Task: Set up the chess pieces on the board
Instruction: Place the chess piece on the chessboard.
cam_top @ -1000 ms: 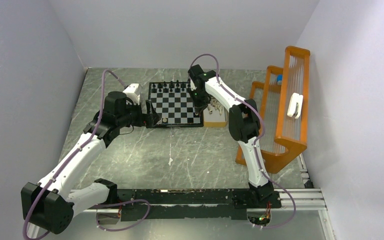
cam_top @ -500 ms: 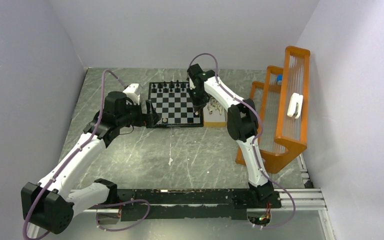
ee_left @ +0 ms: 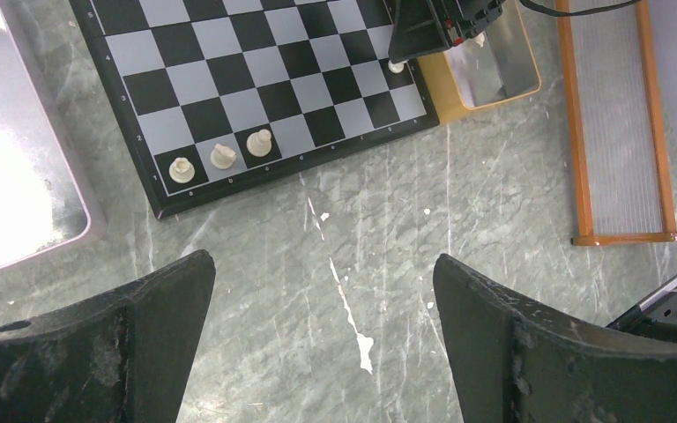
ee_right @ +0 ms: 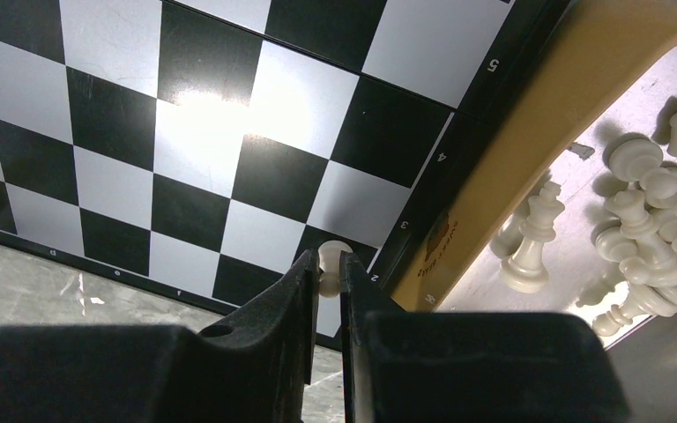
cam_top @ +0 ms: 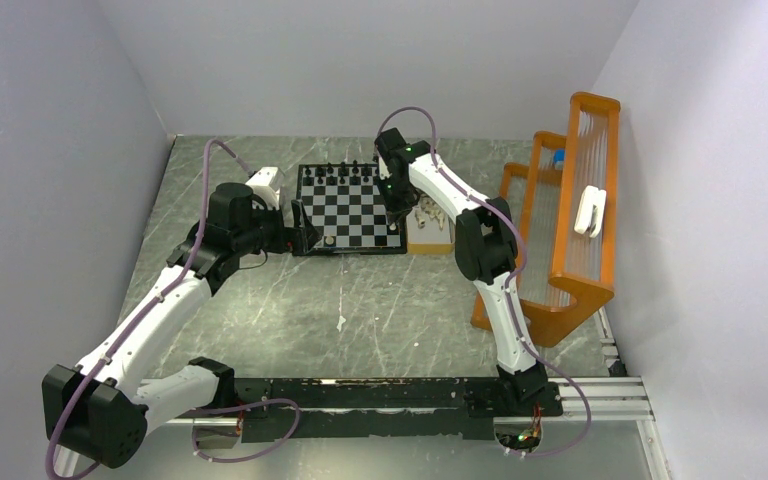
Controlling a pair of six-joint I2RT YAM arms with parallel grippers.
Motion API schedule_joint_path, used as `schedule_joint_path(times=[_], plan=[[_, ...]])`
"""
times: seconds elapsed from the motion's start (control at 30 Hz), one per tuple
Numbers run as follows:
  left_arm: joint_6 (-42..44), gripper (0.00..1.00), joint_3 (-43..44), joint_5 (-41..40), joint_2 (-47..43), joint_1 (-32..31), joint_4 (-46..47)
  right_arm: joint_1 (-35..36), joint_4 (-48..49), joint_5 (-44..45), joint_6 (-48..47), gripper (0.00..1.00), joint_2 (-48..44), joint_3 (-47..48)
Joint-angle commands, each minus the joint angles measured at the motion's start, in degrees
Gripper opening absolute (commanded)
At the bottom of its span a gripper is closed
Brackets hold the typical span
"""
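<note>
The board (cam_top: 350,208) lies at the table's middle back, with black chess pieces (cam_top: 340,172) along its far edge. Three cream pieces (ee_left: 222,156) stand in its near left corner. My right gripper (ee_right: 324,269) is shut on a cream pawn (ee_right: 333,256) over the board's near right corner, by the edge numbered 2. In the top view the right gripper (cam_top: 397,213) is at the board's right edge. My left gripper (ee_left: 322,291) is open and empty above bare table, just off the board's near left corner (cam_top: 308,230).
A tan tray (ee_right: 494,176) with several loose cream pieces (ee_right: 643,211) lies against the board's right side. A silvery tray (ee_left: 18,176) lies left of the board. An orange rack (cam_top: 570,220) stands at the right wall.
The right arm has shifted very slightly to the left at the board's right edge. The left arm has not moved.
</note>
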Motion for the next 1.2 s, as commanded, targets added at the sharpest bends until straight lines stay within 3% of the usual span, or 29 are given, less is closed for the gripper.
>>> schedule_joint_path(times=[0.0, 0.7, 0.83, 0.93, 1.17], plan=[[0.64, 0.98, 0.36, -0.68, -0.81, 0.27, 0.02, -0.15, -0.69, 0.4, -0.12, 0.16, -1.56, -0.72], [0.53, 0.98, 0.36, -0.67, -0.7, 0.25, 0.1, 0.43, -0.83, 1.02, 0.05, 0.15, -1.88, -2.12], [0.59, 0.98, 0.45, -0.67, -0.57, 0.31, -0.01, 0.41, -0.41, 0.62, 0.36, 0.2, -1.33, -1.29], [0.59, 0.98, 0.45, -0.67, -0.46, 0.32, 0.01, 0.45, 0.65, 0.72, 0.9, 0.29, -1.38, -0.67], [0.68, 0.98, 0.53, -0.12, 0.18, 0.28, 0.04, 0.0, 5.53, -0.48, 2.61, 0.31, -1.47, 2.55]])
